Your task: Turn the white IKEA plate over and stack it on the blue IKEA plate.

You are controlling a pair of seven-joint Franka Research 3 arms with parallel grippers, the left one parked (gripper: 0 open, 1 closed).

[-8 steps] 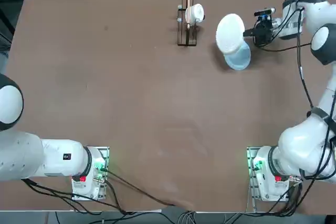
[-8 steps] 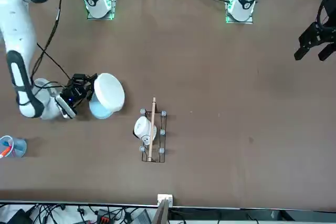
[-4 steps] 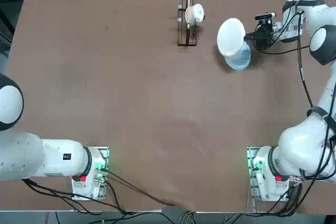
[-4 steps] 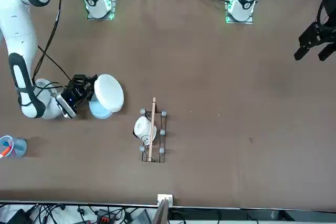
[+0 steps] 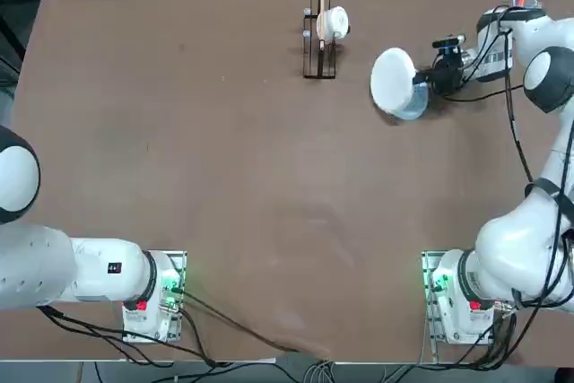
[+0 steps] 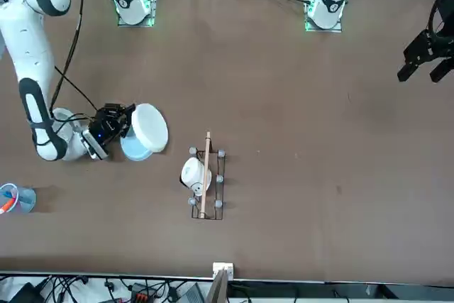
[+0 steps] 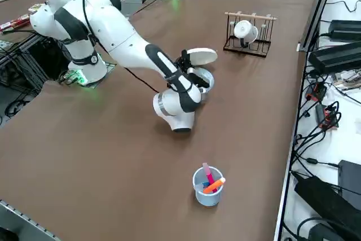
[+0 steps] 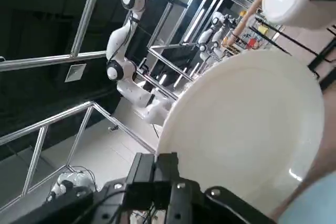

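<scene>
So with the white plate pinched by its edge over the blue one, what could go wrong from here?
The right gripper holds the white IKEA plate by one rim only, tilted above the blue IKEA plate; it could slip or swing in that thin pinch. The two are offset, so a release now may land it askew, not nested. The rack with the white cup stands close beside them.

Plates: 1 white (image 5: pixel 392 82), 1 blue (image 5: pixel 413 105). 1 rack (image 5: pixel 318 47), 1 white cup (image 5: pixel 335 22), 1 pen cup (image 7: pixel 207 185).

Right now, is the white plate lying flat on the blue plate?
No, the white plate is held tilted by its rim in the right pincer above the blue plate.
</scene>
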